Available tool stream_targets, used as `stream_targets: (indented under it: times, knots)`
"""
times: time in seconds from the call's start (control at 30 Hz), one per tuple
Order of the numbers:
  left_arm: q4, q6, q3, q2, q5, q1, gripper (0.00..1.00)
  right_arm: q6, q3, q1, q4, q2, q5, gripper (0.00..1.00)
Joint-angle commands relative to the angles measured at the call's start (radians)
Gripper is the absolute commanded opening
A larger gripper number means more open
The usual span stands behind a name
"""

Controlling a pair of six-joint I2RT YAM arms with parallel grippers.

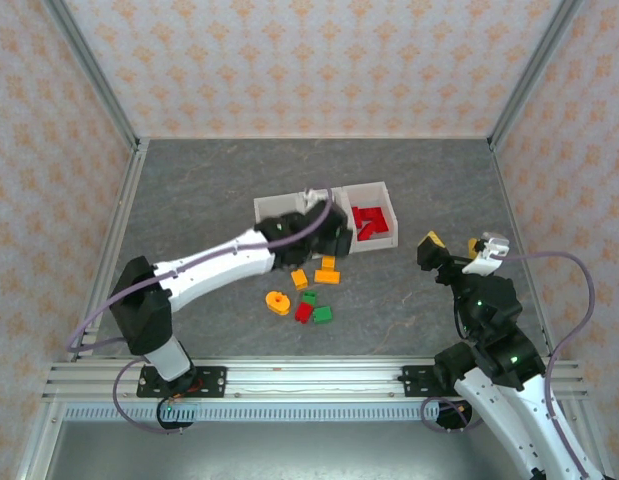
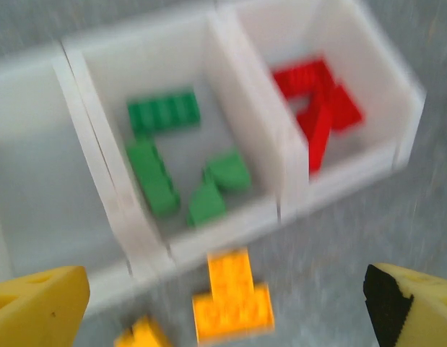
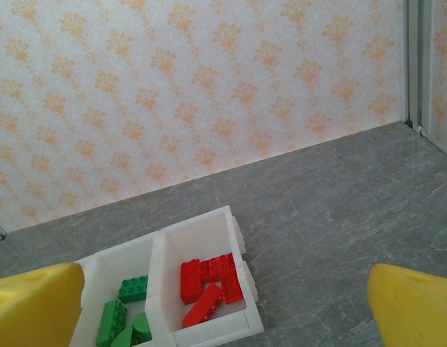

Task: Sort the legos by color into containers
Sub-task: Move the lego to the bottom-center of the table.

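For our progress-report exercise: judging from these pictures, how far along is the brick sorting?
Done: green bricks lie in the middle bin, red bricks in the right bin. In hand: nothing; the left hand hovers open above an orange brick. Left: other orange pieces, a red piece and green pieces on the table; the left bin looks empty.

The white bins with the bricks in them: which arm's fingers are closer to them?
Left. The left arm's fingers hover just in front of the bins' near wall, over loose orange bricks. The right arm's fingers hang off to the bins' right, well apart.
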Motion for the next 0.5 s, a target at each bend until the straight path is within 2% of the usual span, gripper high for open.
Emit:
stream_targets:
  times: [0.0,0.23,0.3,0.47]
  knots:
    - [-0.095,-0.179,-0.106,-0.041,0.002,-0.059,0.99,0.011,-0.006,-0.001,0.014,0.013,-0.001,1.00]
    - [-0.185,-0.386,-0.119,-0.024,0.009,-0.237,1.00,0.009,-0.006,-0.001,0.016,0.035,-0.026,1.00]
    - [-0.151,-0.429,-0.149,-0.024,0.043,-0.259,0.98,0.010,-0.006,-0.001,0.017,0.034,-0.025,1.00]
    - [-0.049,-0.515,-0.243,-0.047,0.147,-0.291,0.88,0.010,-0.005,-0.001,0.015,0.033,-0.026,1.00]
